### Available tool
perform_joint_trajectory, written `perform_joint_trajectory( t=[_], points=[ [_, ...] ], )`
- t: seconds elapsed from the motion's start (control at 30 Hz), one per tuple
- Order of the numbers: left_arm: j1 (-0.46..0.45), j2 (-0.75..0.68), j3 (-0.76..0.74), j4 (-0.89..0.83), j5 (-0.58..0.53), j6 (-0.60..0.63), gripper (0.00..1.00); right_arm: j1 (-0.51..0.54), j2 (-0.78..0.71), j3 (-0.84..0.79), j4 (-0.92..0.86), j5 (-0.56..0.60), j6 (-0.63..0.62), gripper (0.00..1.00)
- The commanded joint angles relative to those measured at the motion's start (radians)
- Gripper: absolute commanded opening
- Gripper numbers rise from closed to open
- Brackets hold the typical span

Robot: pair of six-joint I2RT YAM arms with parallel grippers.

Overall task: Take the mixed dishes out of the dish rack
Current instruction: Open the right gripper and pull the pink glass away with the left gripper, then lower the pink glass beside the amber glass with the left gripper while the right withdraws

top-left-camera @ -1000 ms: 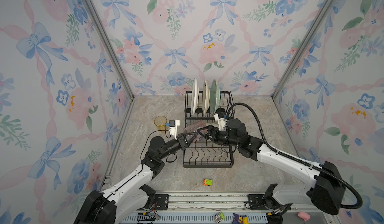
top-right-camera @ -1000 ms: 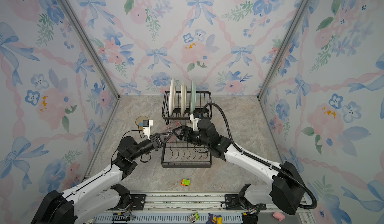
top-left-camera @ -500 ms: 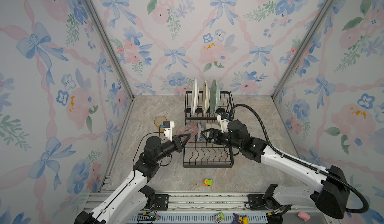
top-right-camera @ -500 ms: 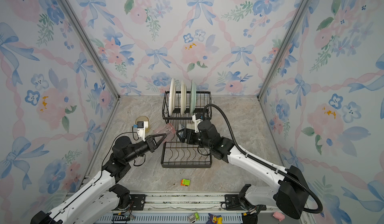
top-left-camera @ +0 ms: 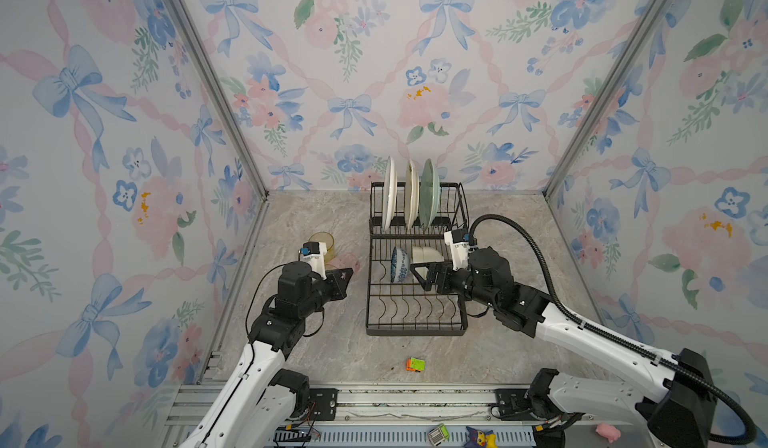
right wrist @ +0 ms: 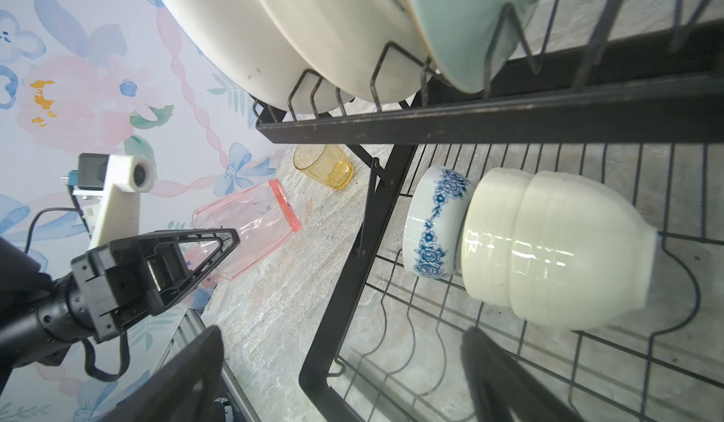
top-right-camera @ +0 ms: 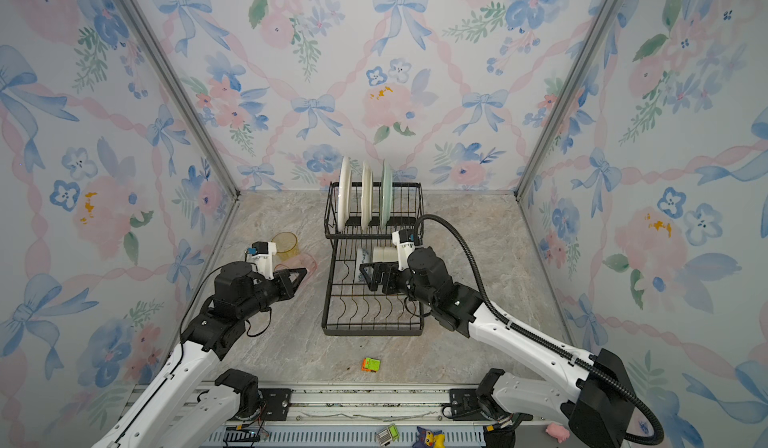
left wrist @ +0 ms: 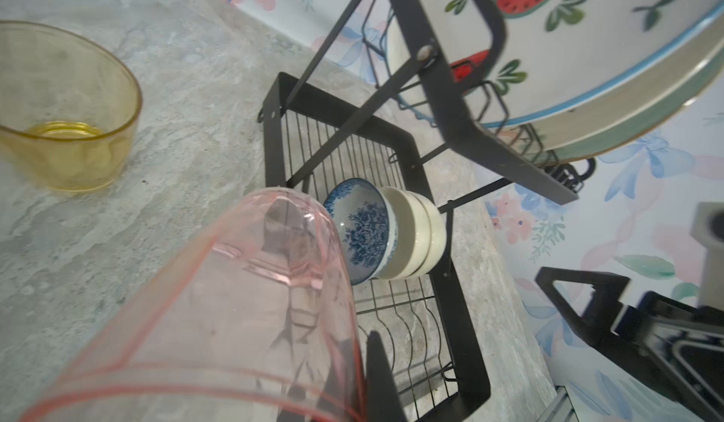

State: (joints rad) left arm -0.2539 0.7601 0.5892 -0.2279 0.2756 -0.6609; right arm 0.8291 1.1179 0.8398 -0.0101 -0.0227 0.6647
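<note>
The left gripper [top-left-camera: 348, 274], pinching the pink glass [left wrist: 235, 302], should set it softly by the yellow glass [left wrist: 66, 118]; the right gripper [top-left-camera: 419, 276] is spread wide.

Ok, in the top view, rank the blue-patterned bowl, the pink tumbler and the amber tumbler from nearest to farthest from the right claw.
1. Blue-patterned bowl, in the lower tray of the dish rack, right at the tips of the open right claw.
2. Pink tumbler, left of the rack, gripped by the left claw.
3. Amber tumbler, on the table, farther left and back.
</note>
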Motion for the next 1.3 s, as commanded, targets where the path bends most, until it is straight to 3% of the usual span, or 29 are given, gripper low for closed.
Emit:
perform_joint_trajectory(
  t=[0.0, 0.23, 0.47, 0.6, 0.73, 0.87, 1.27],
  points=[
    [0.047, 0.043, 0.045, -0.059, -0.047, 0.042, 0.00, -0.011, -0.061, -0.026, 0.004, 0.052, -0.071, 0.98],
    [0.168, 0.165, 0.120, -0.076, -0.052, 0.052, 0.00, -0.040, -0.177, -0.039, -0.079, 0.132, -0.150, 0.98],
    [0.210, 0.214, 0.212, -0.171, -0.086, 0.083, 0.00, -0.099, -0.271, -0.074, -0.096, 0.187, -0.172, 0.97],
    [0.242, 0.209, 0.258, -0.226, -0.138, 0.116, 0.00, -0.122, -0.288, -0.084, -0.102, 0.193, -0.177, 0.97],
    [0.256, 0.235, 0.322, -0.262, -0.270, 0.181, 0.00, -0.129, -0.285, -0.078, -0.118, 0.202, -0.193, 0.97],
    [0.283, 0.302, 0.386, -0.272, -0.300, 0.210, 0.00, -0.139, -0.286, -0.070, -0.142, 0.214, -0.213, 0.97],
    [0.335, 0.529, 0.477, -0.270, -0.263, 0.222, 0.00, -0.140, -0.378, -0.121, -0.174, 0.224, -0.259, 0.97]
  ],
)
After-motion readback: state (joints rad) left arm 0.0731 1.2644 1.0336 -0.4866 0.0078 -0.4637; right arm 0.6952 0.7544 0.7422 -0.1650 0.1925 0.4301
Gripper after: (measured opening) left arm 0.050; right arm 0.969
